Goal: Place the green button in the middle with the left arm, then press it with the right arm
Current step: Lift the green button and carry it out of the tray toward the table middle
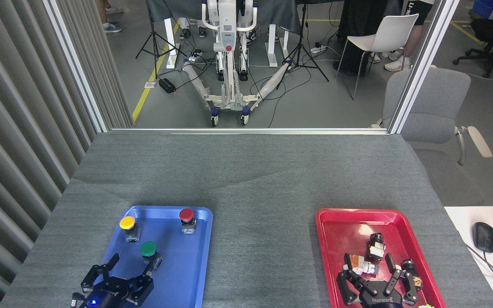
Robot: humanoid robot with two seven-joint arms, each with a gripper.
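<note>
The green button (148,250) stands upright in the blue tray (186,269), in the tray's near half. My left gripper (130,266) is at the bottom left, over the tray's near-left corner. It is open, its fingers spread just below and left of the button, and its right fingertip (149,269) is close beside the button's body. The middle (263,244), dark grey cloth between the two trays, is bare. Low at the right, my right gripper (372,273) hovers open over the near end of the red tray (340,231) and holds nothing.
A yellow button (127,224) and a red button (186,216) stand at the blue tray's far end. Several small switch parts (375,246) lie in the red tray by the right fingers. A mouse (484,236) rests on a white desk to the right.
</note>
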